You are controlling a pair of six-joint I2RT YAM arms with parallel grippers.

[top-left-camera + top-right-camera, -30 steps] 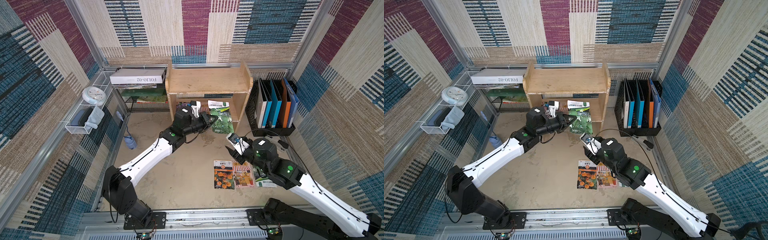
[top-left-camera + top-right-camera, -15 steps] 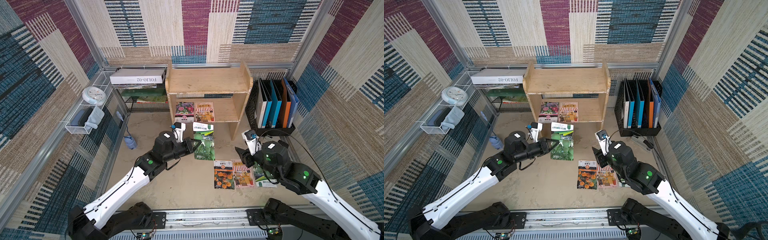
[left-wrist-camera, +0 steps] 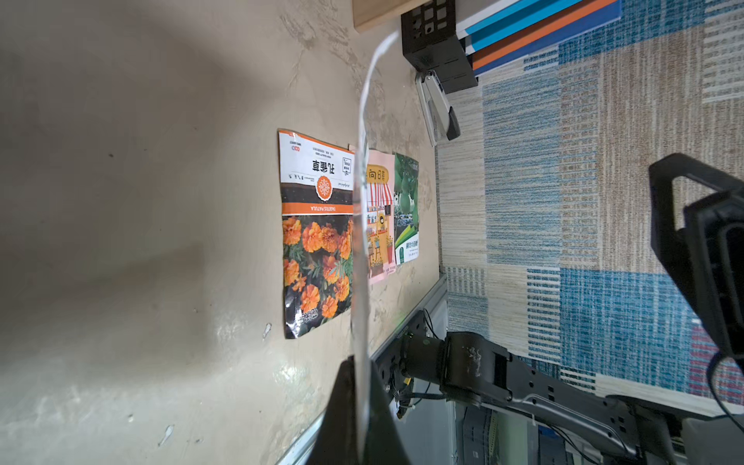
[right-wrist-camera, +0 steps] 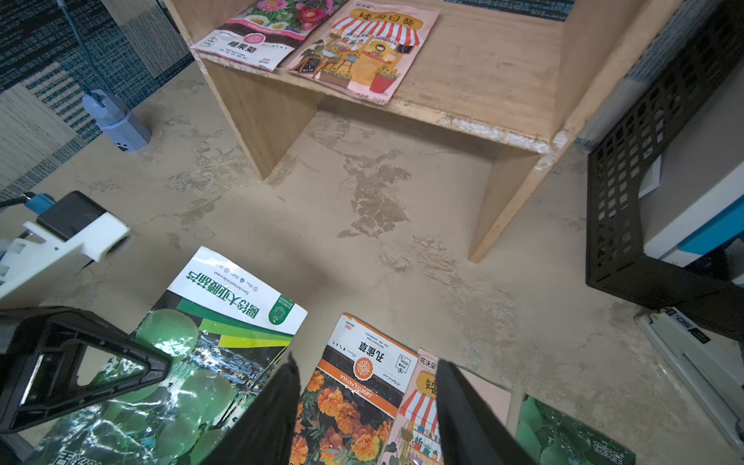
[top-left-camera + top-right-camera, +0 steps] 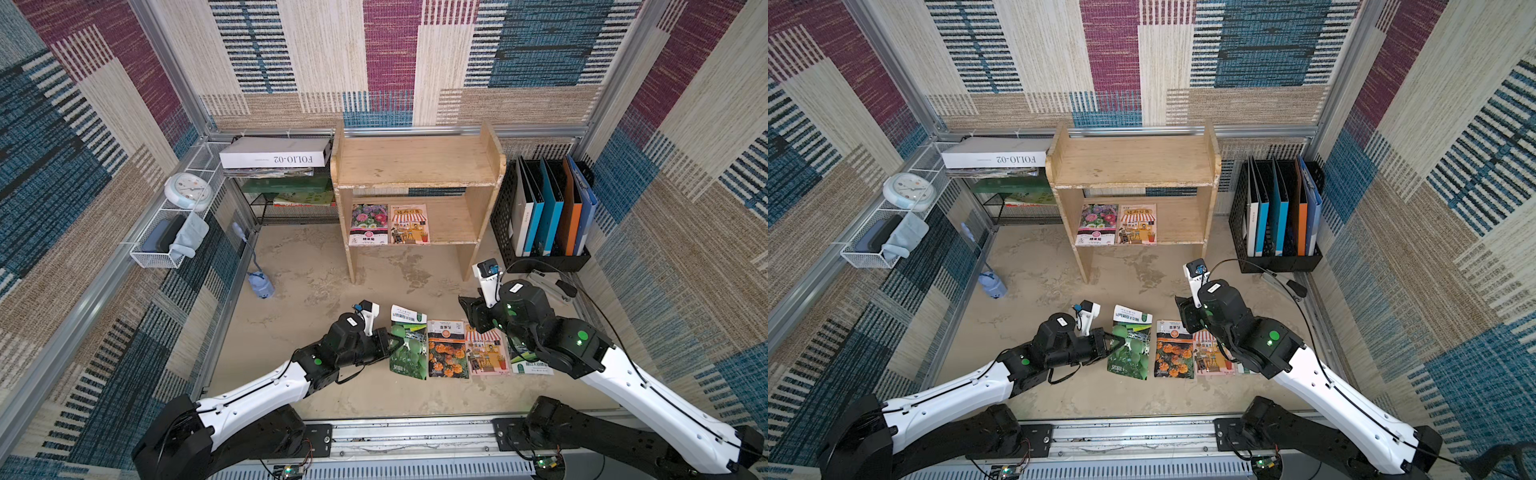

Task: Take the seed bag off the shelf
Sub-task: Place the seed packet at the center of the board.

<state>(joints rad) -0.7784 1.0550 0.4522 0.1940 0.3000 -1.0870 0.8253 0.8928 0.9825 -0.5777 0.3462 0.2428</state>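
The left gripper (image 5: 390, 345) pinches the green seed bag (image 5: 409, 353) by its side edge, a sensible hold. It looks light, glossy, floppy. The right gripper (image 4: 366, 364) hangs half-open, empty.

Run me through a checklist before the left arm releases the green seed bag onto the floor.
1. Grip: left gripper jaws shut on the green seed bag: ok.
2. Bag clear of the wooden shelf: ok.
3. Bag down on the floor: cannot tell.
4. Bag's edge clear of the marigold packet: cannot tell.
5. Other arm: right gripper open, empty, apart from the bag: ok.
6. Shelf emptied: not ok; pink-flower seed bag and shopfront seed bag lie on its lower tier.
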